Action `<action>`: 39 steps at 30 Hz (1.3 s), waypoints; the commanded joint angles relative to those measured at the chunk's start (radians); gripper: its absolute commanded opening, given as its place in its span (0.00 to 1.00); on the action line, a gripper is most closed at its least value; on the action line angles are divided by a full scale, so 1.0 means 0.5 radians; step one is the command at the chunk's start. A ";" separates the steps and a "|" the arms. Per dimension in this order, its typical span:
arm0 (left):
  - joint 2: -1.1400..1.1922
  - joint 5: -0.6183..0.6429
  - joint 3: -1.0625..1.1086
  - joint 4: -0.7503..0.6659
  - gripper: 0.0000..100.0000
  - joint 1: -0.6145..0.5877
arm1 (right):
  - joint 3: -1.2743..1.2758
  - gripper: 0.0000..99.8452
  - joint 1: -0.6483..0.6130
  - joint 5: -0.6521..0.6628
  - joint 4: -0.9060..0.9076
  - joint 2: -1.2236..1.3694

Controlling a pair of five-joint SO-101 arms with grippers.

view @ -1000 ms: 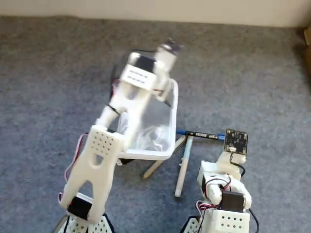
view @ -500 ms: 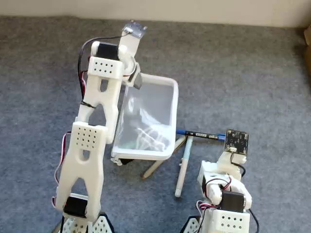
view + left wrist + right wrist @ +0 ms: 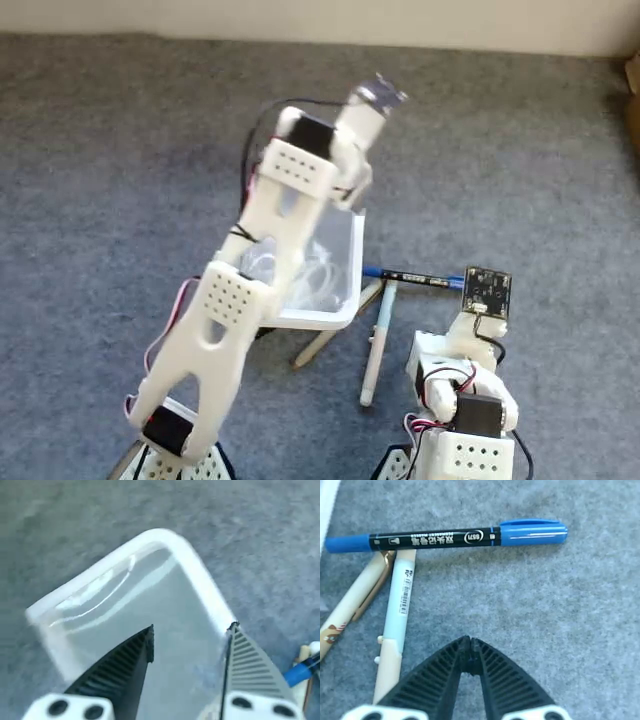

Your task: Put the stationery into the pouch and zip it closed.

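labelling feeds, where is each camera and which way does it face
High view: fixed above the table, looking down; both arms show, left arm over the pouch.
Left wrist view: on the left arm, looking down at the pouch corner; its open tool shows.
Right wrist view: on the right arm, looking down at the blue marker; its shut tool shows.
Shared: high and right wrist views both show the blue marker.

Soft, even light falls over the grey carpet-like tabletop [image 3: 520, 150], bright but not harsh. In the left wrist view, white streaks of glare run across the wall of the clear plastic pouch with a white rim [image 3: 195, 575]. The black marker with a blue cap [image 3: 445, 538] casts only a faint, narrow shadow, and its cap gleams.
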 commanded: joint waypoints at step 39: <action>0.167 -0.350 -0.367 -0.365 0.22 -0.821 | 0.265 0.01 0.020 -0.015 -0.005 -0.005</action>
